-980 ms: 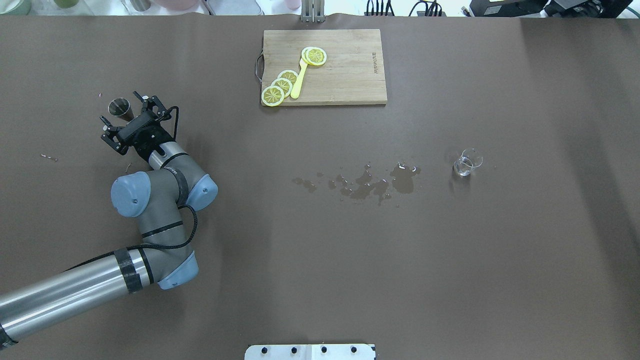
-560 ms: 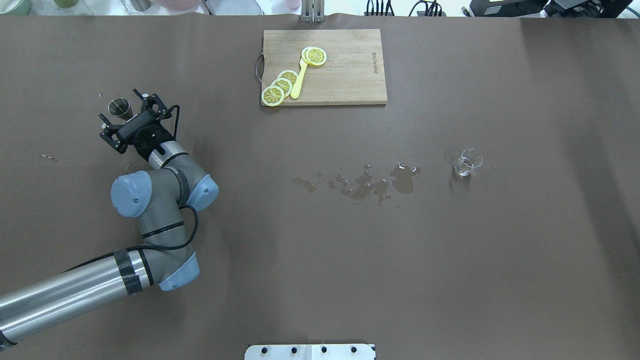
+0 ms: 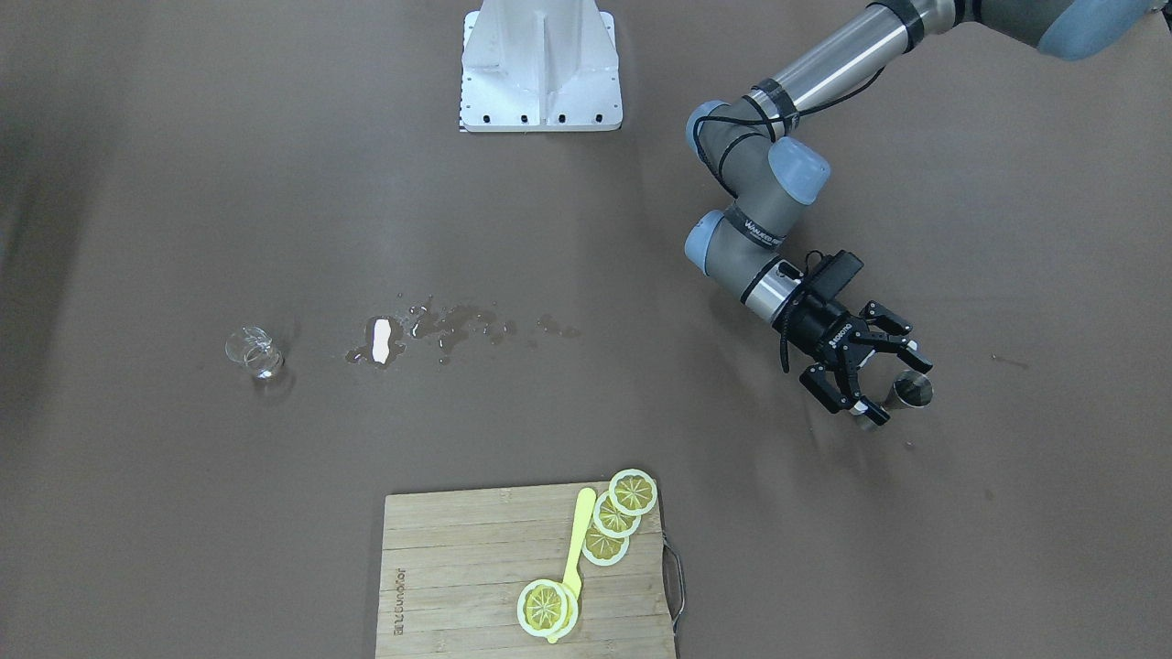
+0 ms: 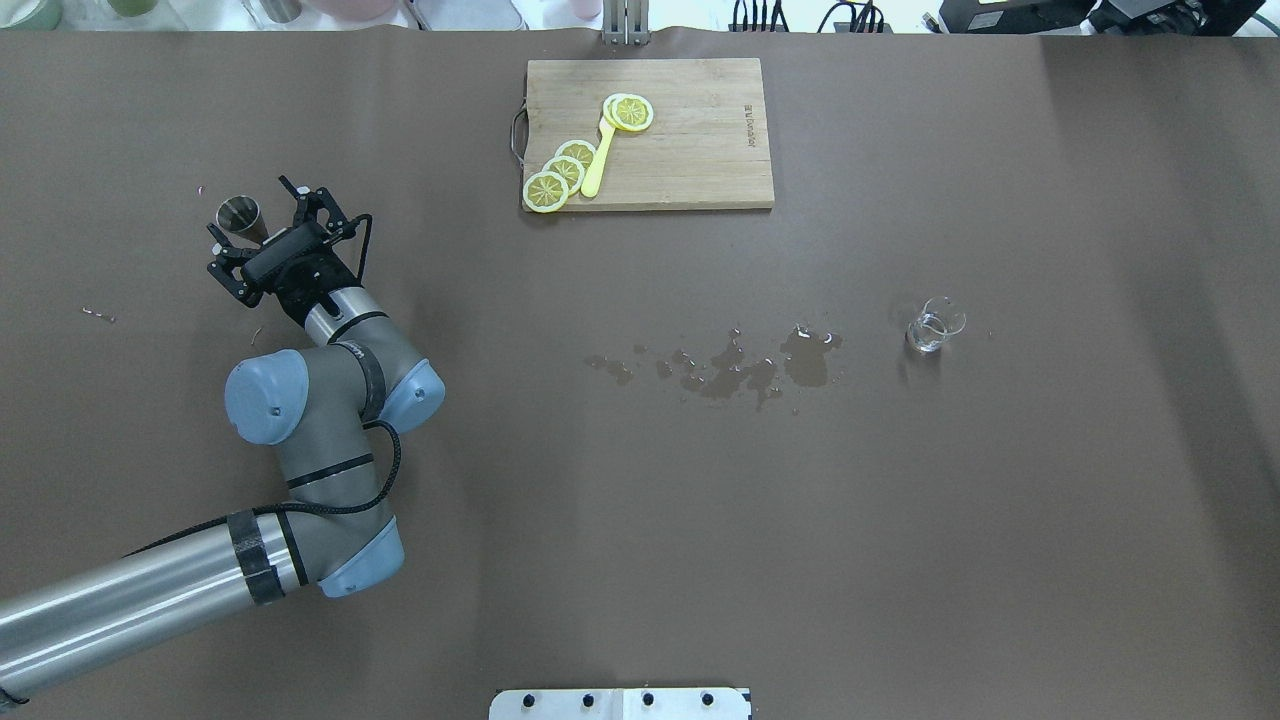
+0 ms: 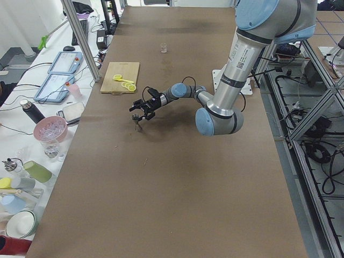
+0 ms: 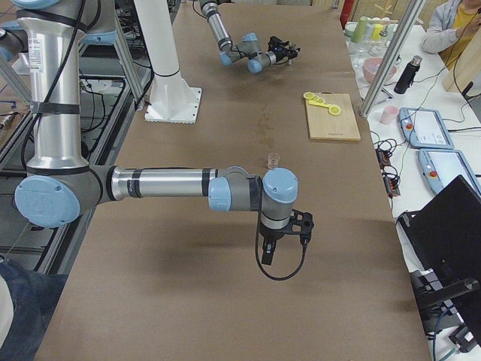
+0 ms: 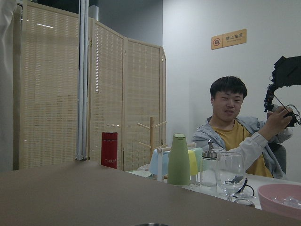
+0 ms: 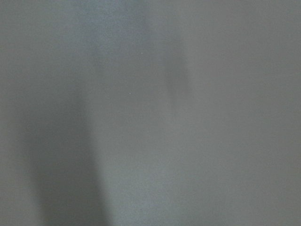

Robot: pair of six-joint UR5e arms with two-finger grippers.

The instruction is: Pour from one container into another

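L tool [image 4: 250,208] has edged fwd toward steel cup [image 4: 239,214]: jaws wide open, empty, cup upright betw its tips. Glass [image 4: 935,328] well apart on worktop [image 4: 640,500]. R tool [image 6: 294,228]: open or closed, can't tell.

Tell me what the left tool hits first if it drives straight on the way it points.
The small metal cup: it stands just ahead of the left tool, in line with the gap of its open jaws. Heights are hard to judge.
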